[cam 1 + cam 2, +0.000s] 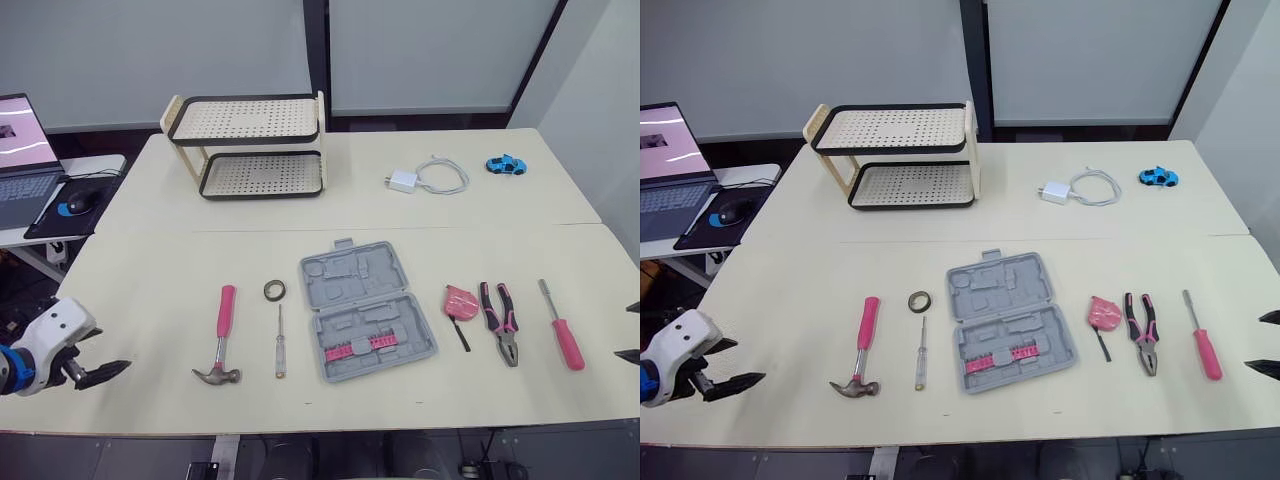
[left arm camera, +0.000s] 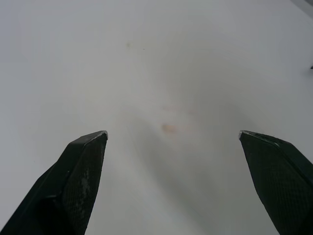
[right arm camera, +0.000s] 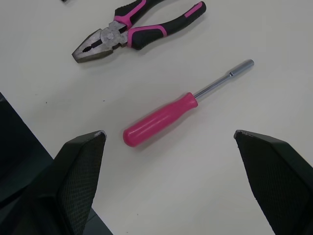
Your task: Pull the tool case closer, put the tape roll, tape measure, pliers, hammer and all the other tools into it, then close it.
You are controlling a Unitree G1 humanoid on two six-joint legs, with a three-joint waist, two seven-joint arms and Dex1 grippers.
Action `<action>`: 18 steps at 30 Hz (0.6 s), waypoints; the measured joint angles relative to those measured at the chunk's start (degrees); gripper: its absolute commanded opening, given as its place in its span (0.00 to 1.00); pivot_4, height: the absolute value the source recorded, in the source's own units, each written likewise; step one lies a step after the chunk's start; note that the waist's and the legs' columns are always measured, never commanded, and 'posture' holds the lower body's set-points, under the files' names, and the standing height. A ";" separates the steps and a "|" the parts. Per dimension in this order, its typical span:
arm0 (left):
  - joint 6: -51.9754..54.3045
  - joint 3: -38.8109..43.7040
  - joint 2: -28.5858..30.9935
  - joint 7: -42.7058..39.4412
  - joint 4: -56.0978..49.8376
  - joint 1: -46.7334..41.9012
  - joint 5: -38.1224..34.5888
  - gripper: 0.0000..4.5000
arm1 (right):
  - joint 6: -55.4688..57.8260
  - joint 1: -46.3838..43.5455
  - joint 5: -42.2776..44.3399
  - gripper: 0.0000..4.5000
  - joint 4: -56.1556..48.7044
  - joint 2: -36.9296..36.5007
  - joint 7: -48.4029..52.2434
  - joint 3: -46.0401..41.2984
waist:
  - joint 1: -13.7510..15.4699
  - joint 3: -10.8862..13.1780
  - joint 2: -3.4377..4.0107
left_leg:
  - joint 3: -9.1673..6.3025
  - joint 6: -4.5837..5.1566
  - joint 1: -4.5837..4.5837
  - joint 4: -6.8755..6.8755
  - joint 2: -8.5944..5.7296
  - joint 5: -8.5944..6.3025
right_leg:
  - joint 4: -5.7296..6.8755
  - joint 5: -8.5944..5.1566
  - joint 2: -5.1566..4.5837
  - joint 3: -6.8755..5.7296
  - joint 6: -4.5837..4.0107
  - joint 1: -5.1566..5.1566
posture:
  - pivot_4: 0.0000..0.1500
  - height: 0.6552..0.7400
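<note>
Seven things lie in a row along the front edge of the counter (image 1: 150, 260).

Head view: the grey tool case (image 1: 367, 310), lid open, sits at the middle. Toward the left edge lie the tape roll (image 1: 275, 290), a slim screwdriver (image 1: 280, 342) and the hammer (image 1: 222, 335). Toward the right edge lie the tape measure (image 1: 460, 300), the pliers (image 1: 501, 320) and a pink-handled driver (image 1: 562, 328). Nothing is packed, so the first step, pulling the case closer, looks not yet done. It calls for a hand to reach the case's rim. The left hand (image 1: 732, 364) hangs off the front left corner, well apart from the case. The right hand (image 1: 632, 330) sits at the right edge, near the driver.

Left wrist view: two black fingers (image 2: 78, 176) spread wide, holding nothing, over a pale surface.

Right wrist view: fingers equally wide, empty, with the driver on the counter between them and the pliers beside it.
</note>
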 measured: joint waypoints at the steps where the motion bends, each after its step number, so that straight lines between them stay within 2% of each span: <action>1: 0.00 0.06 0.00 0.03 0.33 0.00 -0.03 1.00 | 0.19 -0.10 0.01 1.00 0.07 0.00 -0.24 0.00 | 0.00 0.00 0.00 | 0.00 0.00 0.00 0.00 0.00 0.00 | 0.01 0.00 0.00 0.00 0.00 0.00 | 1.00 1.00; 10: -0.09 1.20 -0.10 0.26 0.93 2.22 -1.35 1.00 | 0.22 -0.21 0.03 1.00 0.22 0.08 -1.58 -0.13 | 0.01 0.00 0.00 | 0.02 0.00 0.01 0.01 0.02 0.00 | 0.05 0.00 0.00 0.01 0.00 -0.02 | 1.00 1.00; 18: 1.91 5.06 -2.43 0.75 -6.57 7.95 -5.46 1.00 | -1.25 1.16 0.08 1.00 -0.57 1.04 -2.38 -1.64 | 0.03 -0.01 0.00 | 0.04 0.00 0.01 0.01 0.03 0.00 | 0.05 0.00 0.00 0.04 0.00 -0.01 | 1.00 1.00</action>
